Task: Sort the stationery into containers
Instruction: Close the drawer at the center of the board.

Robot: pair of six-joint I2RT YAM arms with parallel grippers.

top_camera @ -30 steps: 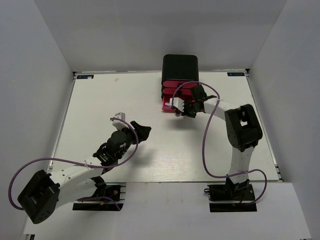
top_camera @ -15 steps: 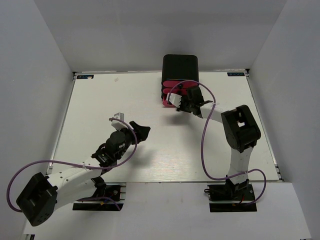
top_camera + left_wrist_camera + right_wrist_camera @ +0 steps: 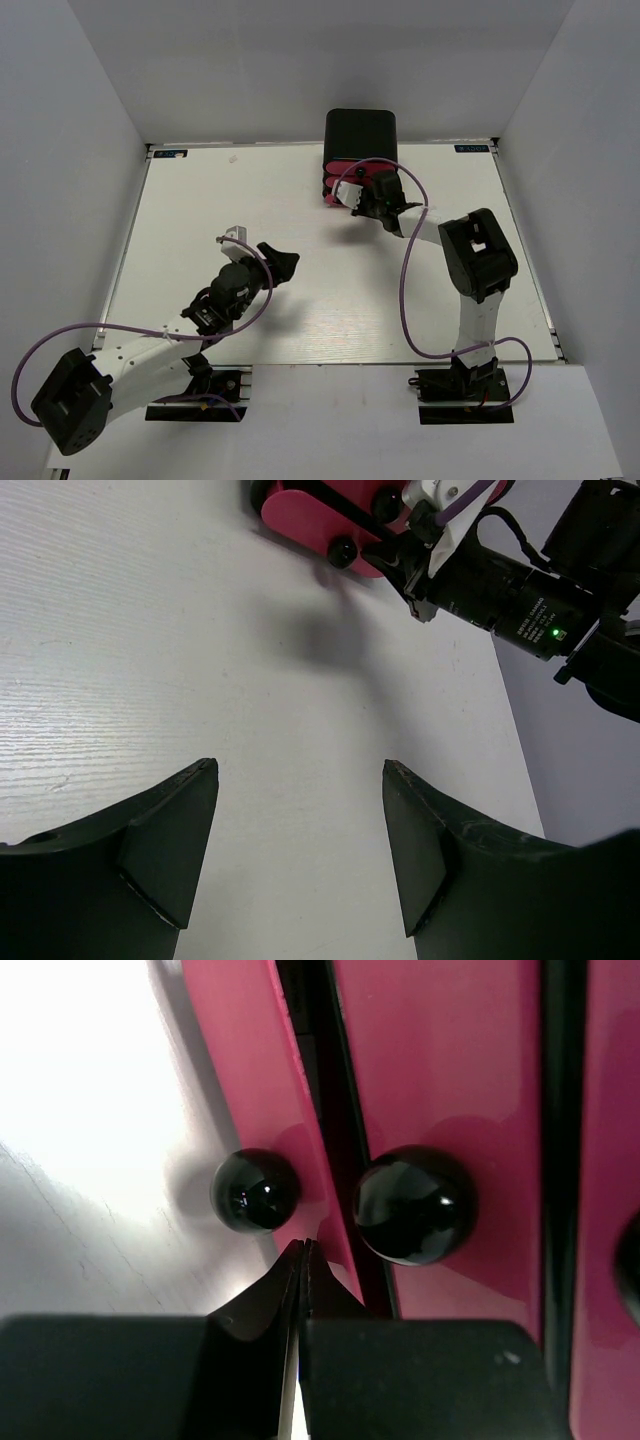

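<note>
The black box [image 3: 360, 128] with three pink drawers [image 3: 338, 182] stands at the back of the table. My right gripper [image 3: 356, 193] is shut and empty, with its tips [image 3: 303, 1250] against the front of the lowest pink drawer [image 3: 235, 1050], between two black knobs [image 3: 255, 1190] [image 3: 415, 1205]. My left gripper [image 3: 281, 262] is open and empty above bare table; its wrist view [image 3: 300, 770] shows the drawers [image 3: 305, 520] and the right arm [image 3: 500, 575] far ahead. No pens, marker or capsule pieces are in view.
White walls close in the white table [image 3: 250, 200] at the back and on both sides. Purple cables loop off both arms, one [image 3: 408, 290] hanging over the table on the right.
My right gripper has moved toward the box, and the lowest pink drawer, which stuck out a second ago, has slid back in. My left arm has shifted slightly.
</note>
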